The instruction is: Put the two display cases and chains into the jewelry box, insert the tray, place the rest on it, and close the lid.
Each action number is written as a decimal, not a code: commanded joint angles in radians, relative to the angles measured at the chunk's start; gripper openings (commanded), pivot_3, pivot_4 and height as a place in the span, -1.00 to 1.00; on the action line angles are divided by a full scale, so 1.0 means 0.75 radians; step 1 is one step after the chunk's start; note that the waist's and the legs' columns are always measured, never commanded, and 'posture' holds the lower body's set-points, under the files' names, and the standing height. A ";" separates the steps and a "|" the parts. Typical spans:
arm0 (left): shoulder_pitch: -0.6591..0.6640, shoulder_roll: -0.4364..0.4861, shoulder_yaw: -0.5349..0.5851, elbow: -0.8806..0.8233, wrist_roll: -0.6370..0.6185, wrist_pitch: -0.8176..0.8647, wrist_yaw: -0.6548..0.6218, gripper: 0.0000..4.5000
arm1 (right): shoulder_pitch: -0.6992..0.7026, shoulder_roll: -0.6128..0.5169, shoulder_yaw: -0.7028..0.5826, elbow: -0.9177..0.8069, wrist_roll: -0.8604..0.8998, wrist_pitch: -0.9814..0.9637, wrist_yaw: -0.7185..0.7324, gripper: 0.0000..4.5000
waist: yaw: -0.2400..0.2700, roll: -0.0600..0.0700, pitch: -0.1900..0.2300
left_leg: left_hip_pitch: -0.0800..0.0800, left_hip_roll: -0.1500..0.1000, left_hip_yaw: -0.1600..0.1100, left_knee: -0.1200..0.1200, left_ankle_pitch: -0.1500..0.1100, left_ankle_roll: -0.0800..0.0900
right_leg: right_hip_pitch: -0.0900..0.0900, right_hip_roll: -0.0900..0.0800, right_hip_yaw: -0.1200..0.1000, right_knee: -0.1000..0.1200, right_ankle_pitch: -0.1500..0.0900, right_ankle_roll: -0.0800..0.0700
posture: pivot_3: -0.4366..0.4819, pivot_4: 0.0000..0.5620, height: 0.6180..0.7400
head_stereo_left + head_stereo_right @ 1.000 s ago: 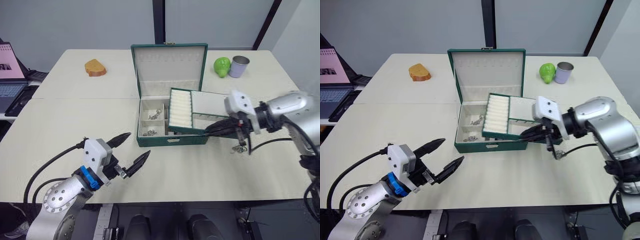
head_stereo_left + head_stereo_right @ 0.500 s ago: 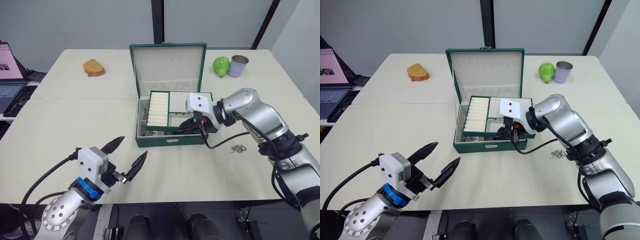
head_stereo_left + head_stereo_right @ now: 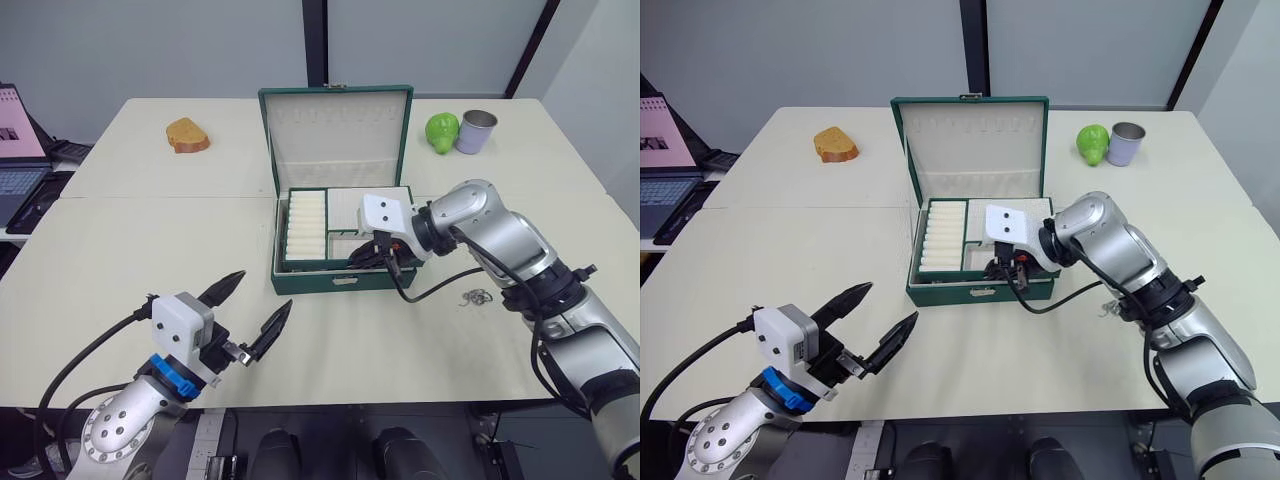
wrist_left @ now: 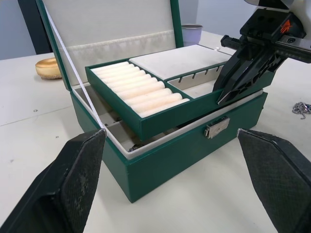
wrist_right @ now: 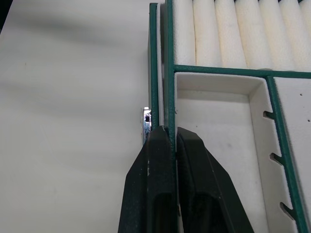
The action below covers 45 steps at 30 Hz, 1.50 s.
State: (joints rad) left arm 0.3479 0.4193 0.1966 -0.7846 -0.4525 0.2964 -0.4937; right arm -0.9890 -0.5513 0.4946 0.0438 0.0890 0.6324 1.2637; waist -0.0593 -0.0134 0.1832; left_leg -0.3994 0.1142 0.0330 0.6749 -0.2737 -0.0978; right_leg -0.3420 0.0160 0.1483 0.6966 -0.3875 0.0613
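Note:
The dark green jewelry box (image 3: 320, 281) stands mid-table with its cream-lined lid (image 3: 335, 135) upright. The green tray (image 3: 340, 215) with its ribbed ring-roll sits across the box opening, slightly raised above the rim in the left wrist view. My right gripper (image 5: 170, 132) is shut on the tray's front wall near the clasp (image 4: 216, 128). A clump of silver chain (image 3: 474, 297) lies on the table to the right of the box. My left gripper (image 3: 258, 295) hovers open and holds nothing, in front of the box to the left. The display cases are hidden.
An orange bread-like lump (image 3: 189, 135) lies at the far left of the table. A green fruit (image 3: 443, 132) and a metal cup (image 3: 476, 131) stand at the far right. A laptop (image 3: 18, 150) sits beyond the table's left edge.
My right gripper has carried the tray leftward from over the box's right end to cover most of the opening. The chain stayed on the table. My left gripper moved slightly.

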 commanded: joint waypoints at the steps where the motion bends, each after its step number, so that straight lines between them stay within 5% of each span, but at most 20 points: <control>1: 0.001 0.009 0.008 -0.049 -0.009 -0.024 0.002 1.00 | -0.027 0.008 -0.011 -0.061 -0.014 -0.006 -0.009 -1.00 | 0.000 0.000 0.000 | 0.000 0.000 0.000 0.000 0.000 0.000 | 0.000 0.000 0.000 0.000 0.000 0.000 | -0.05 -0.47 1.00; 45: 0.013 0.018 0.002 -0.074 -0.028 0.010 0.029 1.00 | -0.067 0.106 0.020 0.066 -0.085 -0.042 0.028 -1.00 | -0.017 0.000 0.000 | 0.002 0.000 0.000 -0.012 0.000 0.000 | -0.002 0.000 0.000 0.000 0.000 0.000 | -0.05 -0.47 1.00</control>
State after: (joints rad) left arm 0.3529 0.4267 0.1936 -0.7967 -0.4651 0.3192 -0.4704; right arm -1.0118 -0.4640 0.5164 0.1239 0.0270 0.6013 1.2814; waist -0.0719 -0.0135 0.1831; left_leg -0.3982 0.1139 0.0332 0.6657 -0.2735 -0.0982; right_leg -0.3432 0.0160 0.1486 0.6962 -0.3874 0.0612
